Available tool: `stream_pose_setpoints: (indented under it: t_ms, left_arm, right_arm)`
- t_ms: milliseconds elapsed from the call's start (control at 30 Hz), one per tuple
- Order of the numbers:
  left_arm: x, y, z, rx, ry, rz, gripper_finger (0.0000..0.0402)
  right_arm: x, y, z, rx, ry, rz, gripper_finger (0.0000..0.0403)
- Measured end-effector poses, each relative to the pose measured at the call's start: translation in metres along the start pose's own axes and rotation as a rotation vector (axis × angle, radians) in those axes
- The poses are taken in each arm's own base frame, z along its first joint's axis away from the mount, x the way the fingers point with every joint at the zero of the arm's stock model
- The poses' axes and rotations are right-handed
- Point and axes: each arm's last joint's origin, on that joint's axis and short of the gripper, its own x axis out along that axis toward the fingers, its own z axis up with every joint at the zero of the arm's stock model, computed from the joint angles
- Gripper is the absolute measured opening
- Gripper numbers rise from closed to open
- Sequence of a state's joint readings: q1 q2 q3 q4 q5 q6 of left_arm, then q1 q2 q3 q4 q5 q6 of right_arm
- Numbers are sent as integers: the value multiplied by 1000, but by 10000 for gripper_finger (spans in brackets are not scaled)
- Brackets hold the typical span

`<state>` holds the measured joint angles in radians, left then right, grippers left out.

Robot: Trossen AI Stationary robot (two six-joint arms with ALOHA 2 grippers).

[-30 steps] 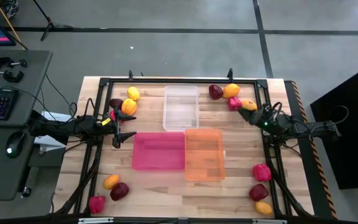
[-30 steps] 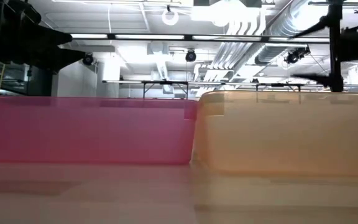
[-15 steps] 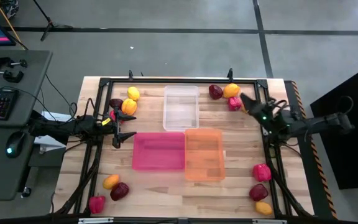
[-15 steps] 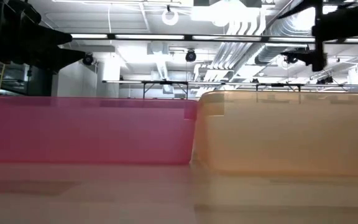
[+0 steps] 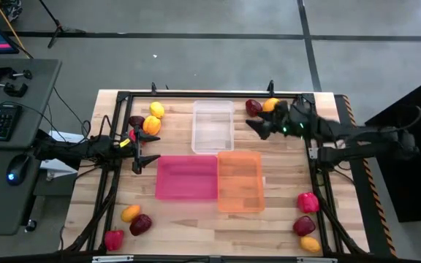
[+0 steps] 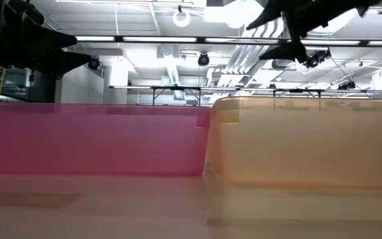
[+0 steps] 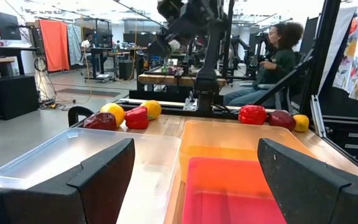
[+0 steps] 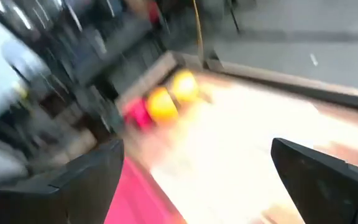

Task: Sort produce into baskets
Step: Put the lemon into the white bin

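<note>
Three shallow translucent plastic bins sit mid-table on the pale wooden tabletop (image 5: 174, 219): a clear bin (image 5: 213, 126) toward the far edge, with a pink-magenta bin (image 5: 187, 177) and an orange bin (image 5: 240, 180) touching side by side in front of it. All three look empty. Toy produce lies in four corner clusters. Far left: a yellow citrus oval (image 5: 156, 109), an orange one (image 5: 151, 125) and a dark maroon piece (image 5: 136, 121). Far right: a maroon rounded piece (image 5: 253, 107) and an orange citrus piece (image 5: 270, 105), partly covered by the right arm. Near left: an orange oval (image 5: 130, 213), a maroon piece (image 5: 140, 224) and a red bell pepper (image 5: 113, 239). Near right: a red pepper (image 5: 307, 202), a maroon piece (image 5: 303, 226) and a yellow-orange oval (image 5: 310, 244).

The right gripper (image 5: 260, 126) hangs above the table between the far-right cluster and the clear bin, its fingers spread apart and holding nothing. The left gripper (image 5: 142, 152) waits at the table's left side, just beside the pink bin's far corner, fingers also wide apart and empty.
</note>
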<state>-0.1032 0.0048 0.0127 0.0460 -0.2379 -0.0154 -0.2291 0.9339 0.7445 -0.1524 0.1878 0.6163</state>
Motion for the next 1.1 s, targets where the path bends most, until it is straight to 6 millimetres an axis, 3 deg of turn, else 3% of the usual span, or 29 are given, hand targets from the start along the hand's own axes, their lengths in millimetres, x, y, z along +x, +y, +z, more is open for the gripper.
stream_pose_setpoints:
  t_ms: [200,367,533,833,1100]
  left_arm:
    - [0,0,0,0,0,0,328]
    - [0,0,0,0,0,0,328]
    - [0,0,0,0,0,0,328]
    - [0,0,0,0,0,-1,328]
    - [0,0,0,0,0,-1,328]
  right_arm:
    - [-9,-34,30,6,364,-276,397]
    - [-28,-69,26,106,494,-551,397]
    - [-40,-92,16,155,493,-870,397]
    - [-28,-107,8,159,572,-874,397]
    - [2,-146,-3,36,930,-849,397]
